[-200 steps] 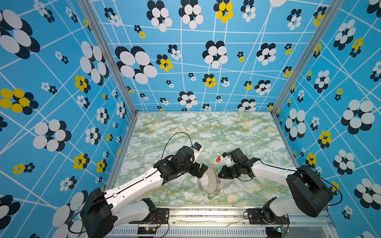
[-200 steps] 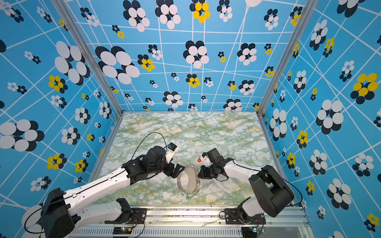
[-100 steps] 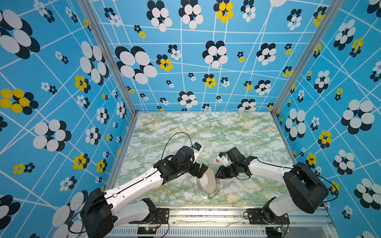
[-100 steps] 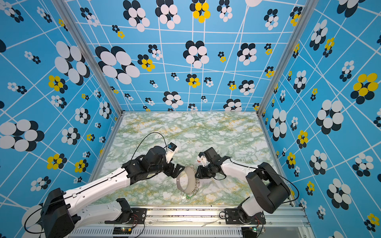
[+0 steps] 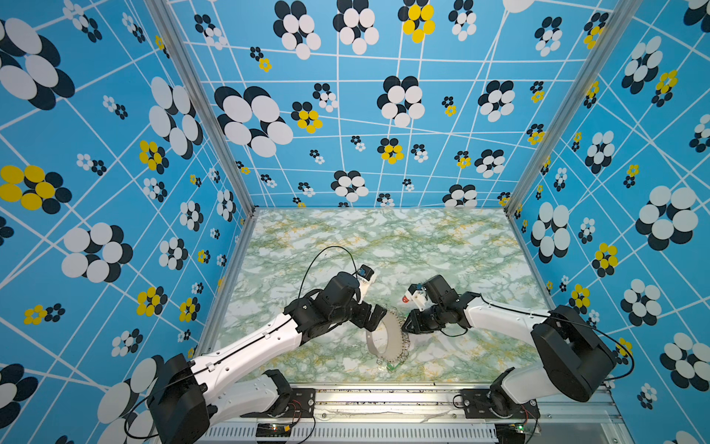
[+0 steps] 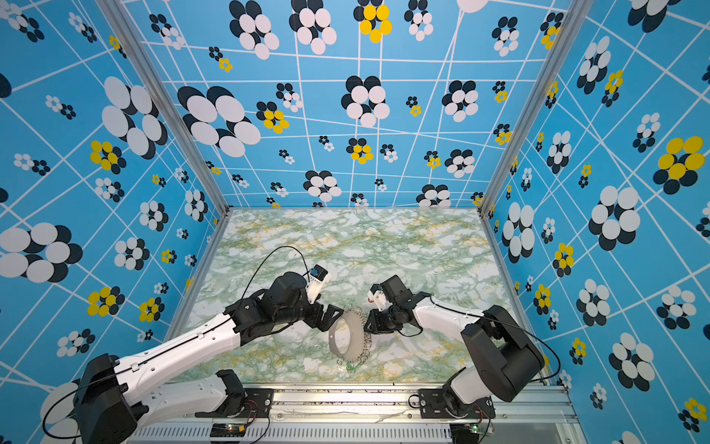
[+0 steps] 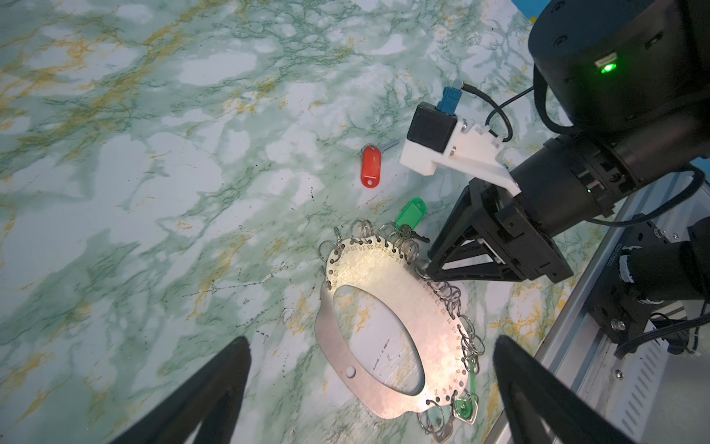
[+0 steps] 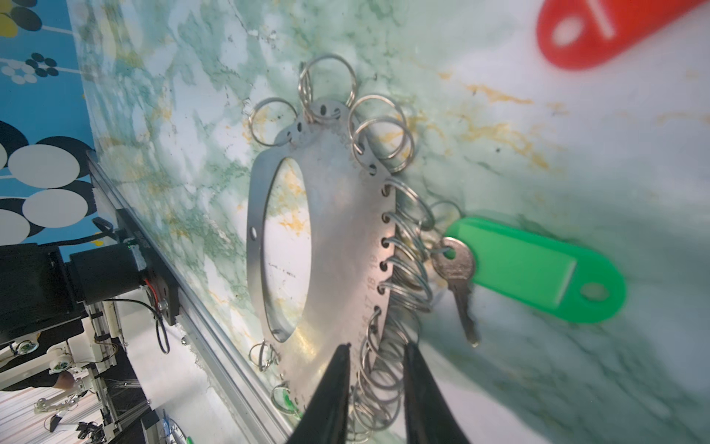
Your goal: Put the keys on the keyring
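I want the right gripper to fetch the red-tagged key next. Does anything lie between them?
Yes. The green-tagged key lies between the right gripper and the red-tagged key, close beside the keyring. A straight reach would likely pass over it.

A tabletop (image 5: 422, 246) covered in glossy marble-patterned film, pale white with green veins and thin yellow streaks, fills the floor of a booth in both top views. Small dark specks (image 7: 269, 282) dot its surface in the left wrist view. Three bright blue wall panels rise around it: a back wall (image 5: 345, 115), a left wall (image 5: 96, 153) and a right wall (image 5: 634, 153), all printed with white lines and black, white and yellow flower shapes. Silver aluminium corner posts (image 5: 203, 107) join the panels. A silver aluminium rail (image 5: 384, 399) runs along the near table edge, with a slotted metal strip (image 5: 365, 434) beside it.
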Motion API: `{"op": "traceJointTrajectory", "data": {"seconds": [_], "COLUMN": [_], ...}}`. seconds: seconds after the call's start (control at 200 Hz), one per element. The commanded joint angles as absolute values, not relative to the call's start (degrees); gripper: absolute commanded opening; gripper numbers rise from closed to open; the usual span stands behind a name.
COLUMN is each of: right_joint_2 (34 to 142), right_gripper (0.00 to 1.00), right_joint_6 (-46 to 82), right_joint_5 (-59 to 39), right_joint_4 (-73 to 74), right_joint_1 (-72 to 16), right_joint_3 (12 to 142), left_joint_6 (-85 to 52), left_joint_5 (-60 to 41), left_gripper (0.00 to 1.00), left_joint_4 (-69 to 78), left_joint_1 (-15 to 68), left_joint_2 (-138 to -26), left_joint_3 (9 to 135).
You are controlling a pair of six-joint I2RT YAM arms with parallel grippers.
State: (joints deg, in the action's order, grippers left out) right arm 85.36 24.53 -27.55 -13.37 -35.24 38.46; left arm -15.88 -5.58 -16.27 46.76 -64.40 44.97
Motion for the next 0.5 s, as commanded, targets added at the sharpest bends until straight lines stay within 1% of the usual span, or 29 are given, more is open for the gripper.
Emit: {"op": "traceJointTrajectory", "data": {"seconds": [0.0,0.175,0.38,0.495], "right_joint_2": [86.3,86.1,80.3,76.7], "right_gripper": [0.25,0.24,0.25,0.27], "right_joint_6": [22.7,20.4,15.3,9.6], "right_joint_5": [-26.9,-24.6,-17.5,-12.6], "right_joint_4": [-15.5,-18.1,-23.5,-28.0], "right_joint_1": [-35.5,-36.3,-38.6,-40.1], "right_joint_3": [38.6,40.0,41.2,43.6], "left_joint_6": [-16.8,-16.7,-16.7,-16.9], "left_joint_5": [-5.6,-5.3,-5.2,-5.3], "left_gripper": [1.0,1.0,1.0,1.0], "left_joint_4": [-15.4,-16.3,-16.3,-15.8], "left_joint_1": [46.3,46.3,46.3,46.2], "left_joint_2": [-63.7,-63.1,-62.8,-62.8], "left_joint_3": [44.0,44.2,44.0,43.9]}}
